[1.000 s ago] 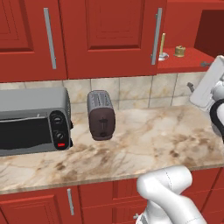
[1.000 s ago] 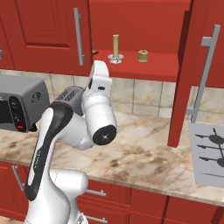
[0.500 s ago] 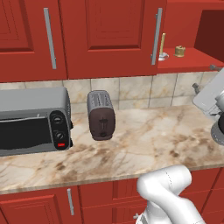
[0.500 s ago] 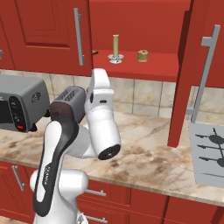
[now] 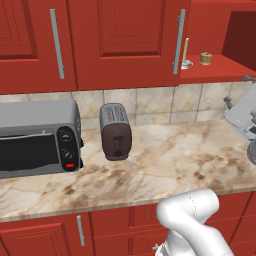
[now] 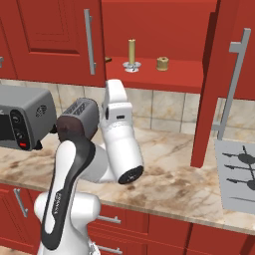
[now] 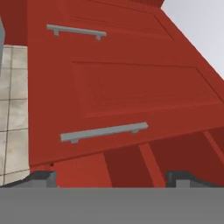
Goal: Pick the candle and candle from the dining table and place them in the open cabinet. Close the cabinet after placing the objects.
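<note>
Both candles stand on the red inner shelf (image 6: 164, 79) of the open wall cabinet. The slim olive-gold stick candle (image 6: 131, 51) rises from its clear round dish, and the squat brass-gold candle (image 6: 162, 63) sits just to its right. They show again as the stick candle (image 5: 186, 51) and squat candle (image 5: 205, 58) in the left base view. The cabinet's right door (image 6: 213, 84) hangs swung out, its long grey handle (image 6: 234, 84) facing the room. My gripper (image 7: 113, 178) is open with nothing between its fingertips (image 7: 42, 176). It faces red panelled doors (image 7: 131, 87).
A marbled counter (image 5: 165, 165) carries a grey toaster oven (image 5: 37, 137) and a dark toaster (image 5: 115, 131) on the left. My hand (image 5: 242, 114) hangs at the right edge, below the shelf. A grey stove top (image 6: 239, 174) lies at the far right. My forearm (image 6: 122, 144) stands over the counter.
My arm has drawn down and back from the cabinet shelf over the last second. Both candles stay where they stood, and the door has not moved.
</note>
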